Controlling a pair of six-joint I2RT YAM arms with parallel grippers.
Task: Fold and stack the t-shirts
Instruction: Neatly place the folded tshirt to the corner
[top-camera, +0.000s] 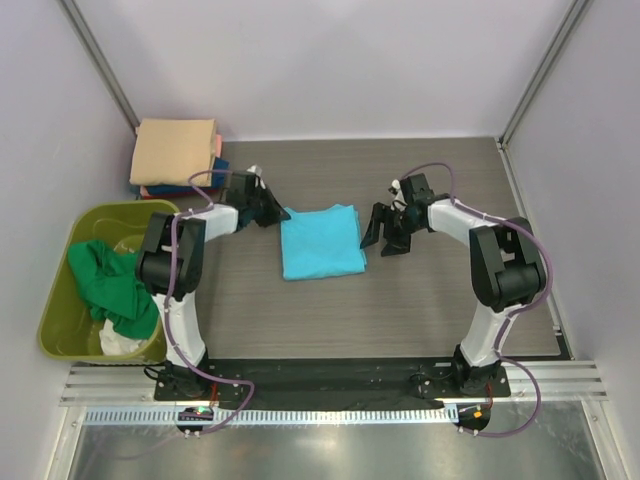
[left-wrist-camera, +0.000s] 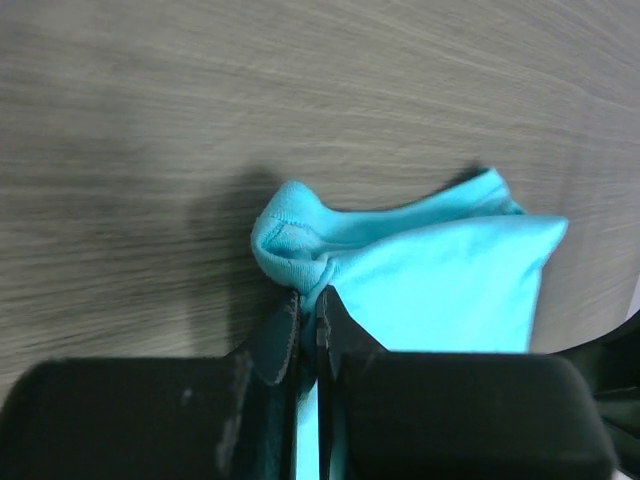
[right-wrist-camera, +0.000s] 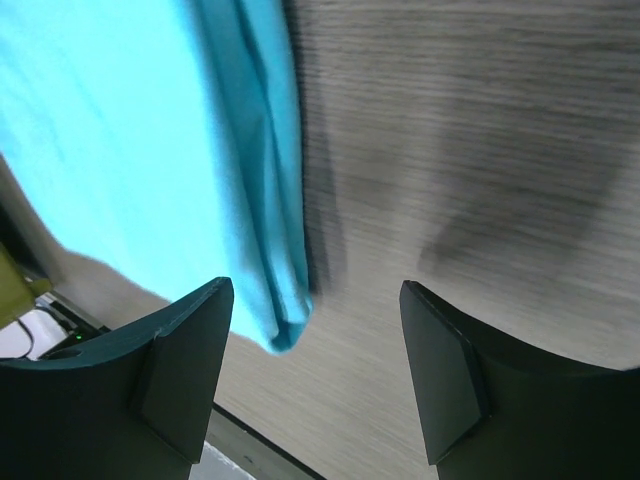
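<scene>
Item: turquoise t-shirt (top-camera: 321, 241), folded, centre of counter (top-camera: 430, 310); your left gripper (left-wrist-camera: 310, 300) clamped its far-left corner, right gripper (right-wrist-camera: 315, 300) hung jaws-apart alongside; you were moving the shirt by that one held corner.

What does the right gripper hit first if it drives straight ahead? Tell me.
Probably the bare table top, right beside the folded edge of the turquoise t-shirt. The open right gripper points down at it; the finger nearer the shirt may brush that edge, though depth is unclear.
</scene>
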